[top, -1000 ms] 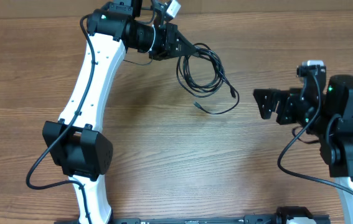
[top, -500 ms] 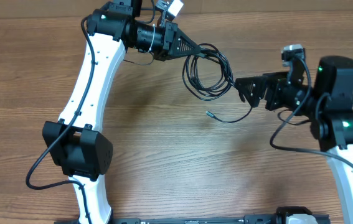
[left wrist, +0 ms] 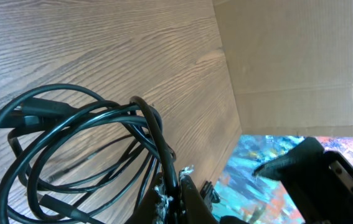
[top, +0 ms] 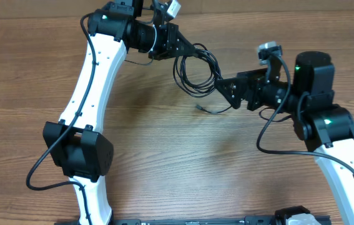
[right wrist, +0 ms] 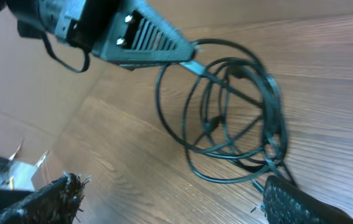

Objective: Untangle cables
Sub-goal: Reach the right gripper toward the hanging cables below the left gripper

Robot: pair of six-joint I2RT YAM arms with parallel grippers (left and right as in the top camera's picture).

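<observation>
Cables (top: 196,74): thin black cords, judged light, limp and springy. Loose coil pinched tight in the left gripper (top: 195,49). Right gripper (top: 226,92), spread wide and empty, sits just beside the outer loops. Best hold: one outer strand.

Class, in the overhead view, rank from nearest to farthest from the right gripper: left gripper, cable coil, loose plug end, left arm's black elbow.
1. Cable coil, right at the right gripper.
2. Loose plug end, lower left of it.
3. Left gripper, at the coil's top.
4. Black elbow, far lower left.
</observation>
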